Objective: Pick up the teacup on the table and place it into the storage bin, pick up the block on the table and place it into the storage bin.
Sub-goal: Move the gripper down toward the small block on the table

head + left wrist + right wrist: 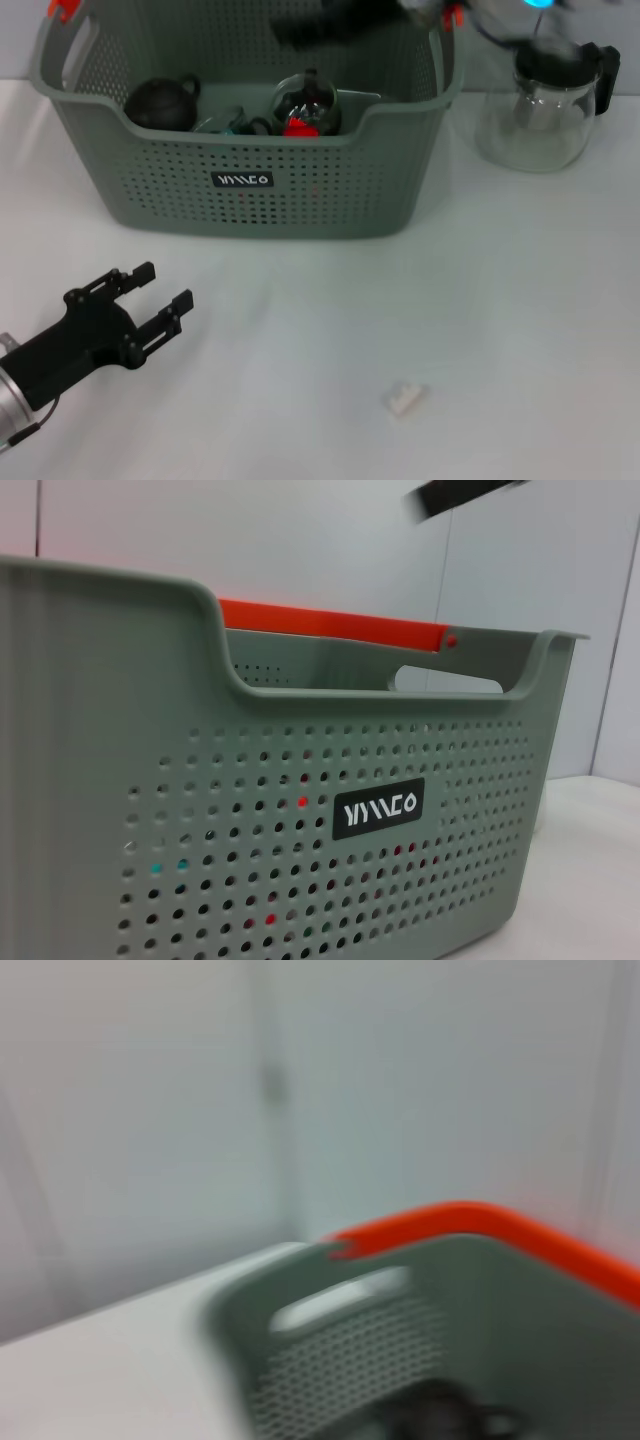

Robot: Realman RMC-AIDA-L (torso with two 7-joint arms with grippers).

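Observation:
The grey-green storage bin (250,190) stands at the back of the white table, and its labelled front wall (380,810) fills the left wrist view. Inside it lie a black teapot (162,102), a round clear glass piece (305,100) with something red, and small glassware; I cannot tell which of these is the teacup. The small white block (405,398) lies on the table at the front, right of centre. My left gripper (165,287) hovers low at the front left, open and empty, pointing at the bin. My right gripper (325,25) is a dark blur above the bin's back edge.
A glass jug with a black lid (545,105) stands right of the bin. The bin's orange handle clip (470,1222) and rim show in the right wrist view. Bare white table (450,300) lies between the bin and the block.

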